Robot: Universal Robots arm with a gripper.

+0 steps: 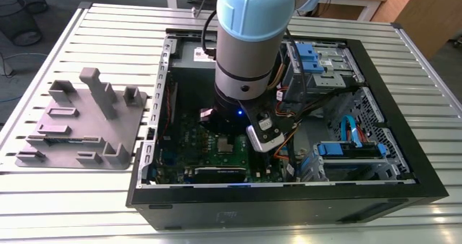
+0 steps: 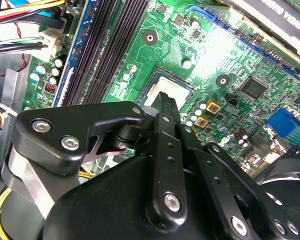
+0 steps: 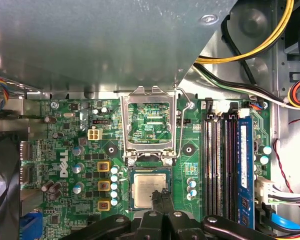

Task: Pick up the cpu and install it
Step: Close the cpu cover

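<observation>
Slatted table (image 1: 86,27) holds open PC case (image 1: 289,198); cpu (image 3: 145,192) in socket (image 3: 150,172), closed end effector (image 3: 160,196) over it.

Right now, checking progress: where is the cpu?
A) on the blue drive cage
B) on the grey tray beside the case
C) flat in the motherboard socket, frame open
C: in the first wrist view the cpu lies flat in the socket, with the hinged frame swung open.

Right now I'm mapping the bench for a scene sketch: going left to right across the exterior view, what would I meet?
Grey tray → green motherboard → blue-latched drive bay.
</observation>
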